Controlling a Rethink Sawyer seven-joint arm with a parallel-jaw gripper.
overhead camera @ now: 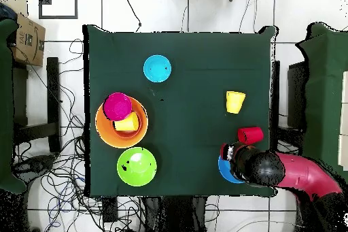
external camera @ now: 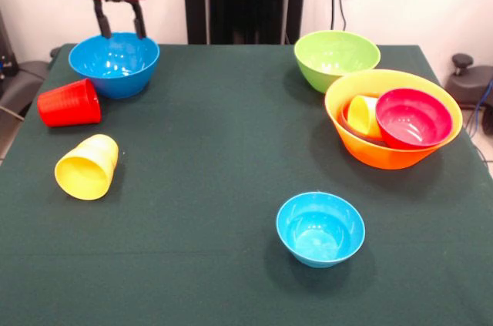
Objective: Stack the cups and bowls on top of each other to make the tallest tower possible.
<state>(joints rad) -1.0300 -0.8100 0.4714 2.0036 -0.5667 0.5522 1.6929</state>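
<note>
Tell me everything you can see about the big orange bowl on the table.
The big orange bowl is round, glossy and plastic-looking, orange outside with a yellower rim. It stands upright on the green table, just in front of the lime green bowl. Inside it a crimson bowl sits tilted, beside a yellow cup lying on its side.

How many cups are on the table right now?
3: a red cup on its side beside the blue bowl, a yellow cup lying below it, another yellow cup inside the orange bowl. More may be hidden.
</note>
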